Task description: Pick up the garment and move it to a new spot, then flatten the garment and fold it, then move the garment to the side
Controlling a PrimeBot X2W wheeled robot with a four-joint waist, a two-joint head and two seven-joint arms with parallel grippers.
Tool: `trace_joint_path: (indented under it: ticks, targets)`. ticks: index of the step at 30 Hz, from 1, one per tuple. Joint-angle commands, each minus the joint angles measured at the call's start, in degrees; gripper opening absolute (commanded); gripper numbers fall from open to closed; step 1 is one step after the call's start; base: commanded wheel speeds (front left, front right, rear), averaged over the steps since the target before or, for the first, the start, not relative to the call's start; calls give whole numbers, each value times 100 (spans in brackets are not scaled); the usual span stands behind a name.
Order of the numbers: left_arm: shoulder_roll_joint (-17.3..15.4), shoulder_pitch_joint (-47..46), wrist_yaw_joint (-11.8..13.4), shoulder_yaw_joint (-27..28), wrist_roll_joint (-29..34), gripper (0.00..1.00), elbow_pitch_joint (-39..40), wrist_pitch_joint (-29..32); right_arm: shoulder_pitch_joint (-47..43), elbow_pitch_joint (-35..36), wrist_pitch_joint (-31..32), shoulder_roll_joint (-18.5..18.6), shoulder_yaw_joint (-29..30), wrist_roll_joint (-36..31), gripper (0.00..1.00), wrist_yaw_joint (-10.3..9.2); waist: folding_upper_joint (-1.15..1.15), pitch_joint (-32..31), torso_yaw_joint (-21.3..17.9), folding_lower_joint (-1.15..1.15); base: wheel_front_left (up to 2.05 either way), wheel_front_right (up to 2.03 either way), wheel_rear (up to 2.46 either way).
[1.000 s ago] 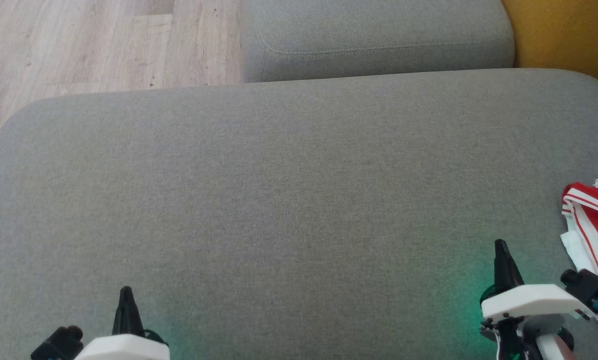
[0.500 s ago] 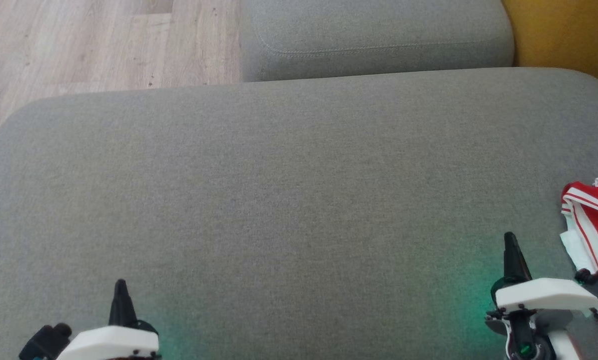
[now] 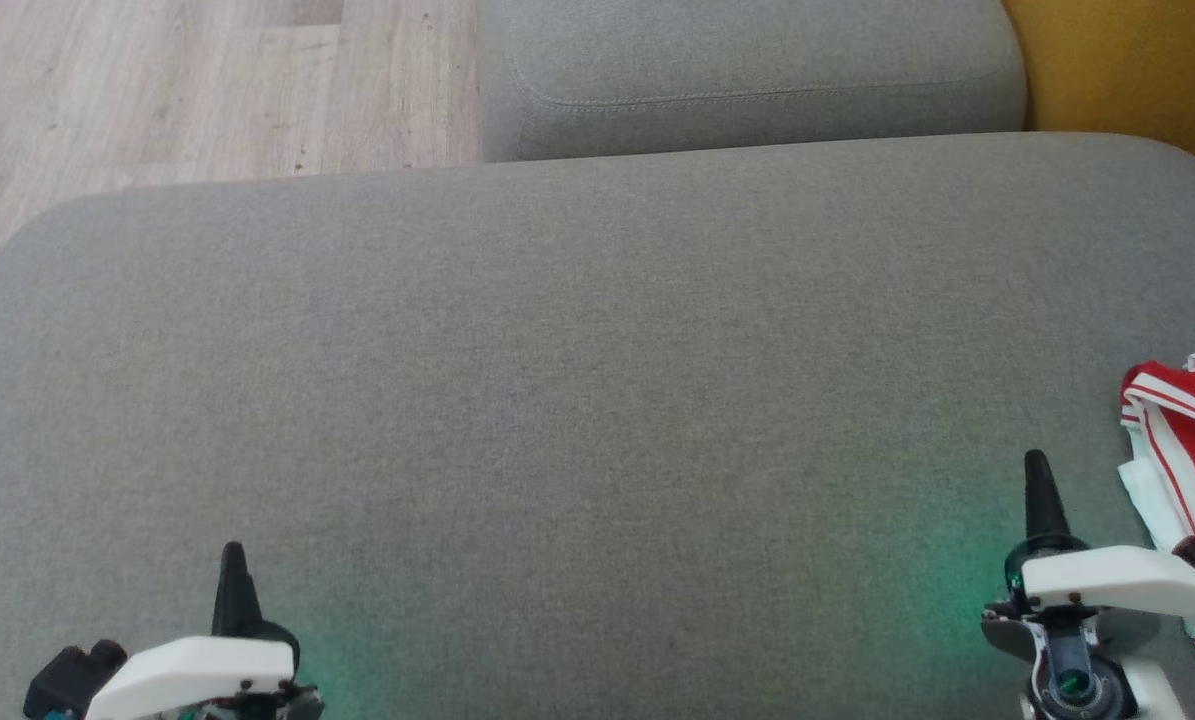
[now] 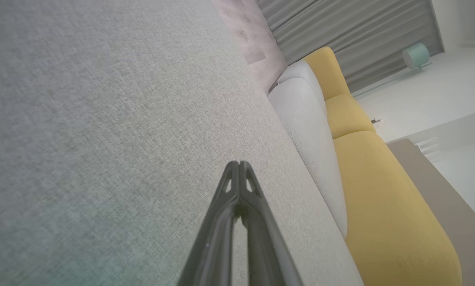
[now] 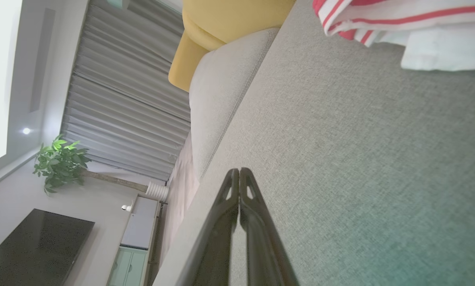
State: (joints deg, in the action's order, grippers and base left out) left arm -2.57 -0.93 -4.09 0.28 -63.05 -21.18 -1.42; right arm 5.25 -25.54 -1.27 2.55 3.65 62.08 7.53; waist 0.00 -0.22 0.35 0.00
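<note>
Grey cushion (image 3: 597, 380); wood floor (image 3: 157, 90) beyond; garment (image 3: 1182, 420) right edge; left tool (image 3: 231, 555), right tool (image 3: 1036, 462) fingertips together

Grey sofa cushion (image 3: 577, 400), red-and-white garment (image 3: 1182, 420) at right edge

No readable text, label or number anywhere.

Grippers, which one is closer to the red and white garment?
The right gripper, just beside the garment; the left gripper sits far across the gray cushion.
</note>
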Motion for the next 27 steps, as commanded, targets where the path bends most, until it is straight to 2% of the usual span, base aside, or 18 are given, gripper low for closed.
trace_joint_path:
  ticks: [1,27]
  targets:
    - [-22,-291,-44,195,-180,0,240,56,161,274,43,22,-50,189,0,-2,0,1,-1,0,0,0,0]
    - [-27,-432,-221,451,-1814,0,521,495,120,798,481,28,152,1874,0,-4,0,24,-21,0,0,0,0]
